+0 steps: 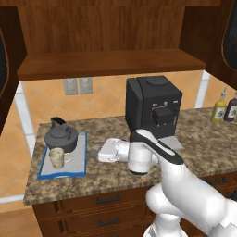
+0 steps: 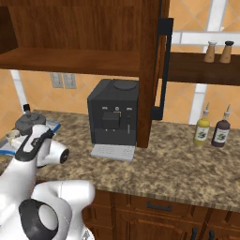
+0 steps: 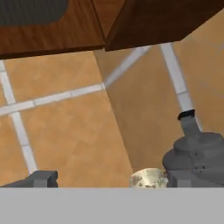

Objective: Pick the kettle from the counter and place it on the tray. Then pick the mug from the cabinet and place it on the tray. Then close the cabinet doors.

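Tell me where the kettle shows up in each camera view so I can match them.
Left base view: kettle at left, on the tray behind the mug.
Right base view: far left edge, partly behind the white arm.
Hand view: lower right.
Shared landmark: the mug beside it.

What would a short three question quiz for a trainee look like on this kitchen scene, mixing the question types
1. True or false: the kettle and the mug both sit on the tray.
2. Which step of the task remains? A. placing the kettle B. placing the mug C. closing the cabinet doors
3. Fill in: right of the coffee machine on the counter stand two ____.

Key:
1. True.
2. C; the doors stand open and the cabinet shelf is bare.
3. Bottles.
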Tool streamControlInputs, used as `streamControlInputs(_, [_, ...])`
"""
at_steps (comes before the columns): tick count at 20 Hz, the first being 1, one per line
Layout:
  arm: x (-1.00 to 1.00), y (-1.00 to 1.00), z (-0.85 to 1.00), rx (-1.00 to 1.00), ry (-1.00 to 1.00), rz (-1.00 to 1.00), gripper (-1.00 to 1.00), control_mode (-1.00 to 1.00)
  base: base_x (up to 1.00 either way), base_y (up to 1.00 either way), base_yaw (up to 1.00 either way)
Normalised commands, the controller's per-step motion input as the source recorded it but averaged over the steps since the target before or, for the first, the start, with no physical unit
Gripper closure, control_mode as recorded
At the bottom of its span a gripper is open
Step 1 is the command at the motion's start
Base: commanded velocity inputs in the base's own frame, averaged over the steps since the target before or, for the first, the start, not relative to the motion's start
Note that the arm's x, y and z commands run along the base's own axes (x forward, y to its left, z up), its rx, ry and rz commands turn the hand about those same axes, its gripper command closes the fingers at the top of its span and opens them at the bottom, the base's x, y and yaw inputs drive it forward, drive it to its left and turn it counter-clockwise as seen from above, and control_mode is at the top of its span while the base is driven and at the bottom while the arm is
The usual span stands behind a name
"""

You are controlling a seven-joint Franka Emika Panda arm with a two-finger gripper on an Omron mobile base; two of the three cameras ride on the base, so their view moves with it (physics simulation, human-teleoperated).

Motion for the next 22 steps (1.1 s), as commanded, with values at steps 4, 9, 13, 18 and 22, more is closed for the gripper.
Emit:
streamControlInputs(4, [-0.18, 0.41, 0.09, -0.29, 0.36, -0.33, -1.00, -1.00, 0.00, 0.00, 0.00])
streamControlInputs(9, [0.00, 0.34, 0.30, -0.26, 0.23, -0.08, -1.00, -1.00, 0.00, 0.00, 0.00])
streamControlInputs(13, [-0.05, 0.24, 0.27, -0.26, 0.17, -0.04, -1.00, -1.00, 0.00, 0.00, 0.00])
streamControlInputs(18, [0.00, 0.22, -0.01, -0.20, 0.05, 0.00, -1.00, -1.00, 0.00, 0.00, 0.00])
streamControlInputs(22, [-0.02, 0.46, 0.00, -0.25, -0.08, 0.00, -1.00, -1.00, 0.00, 0.00, 0.00])
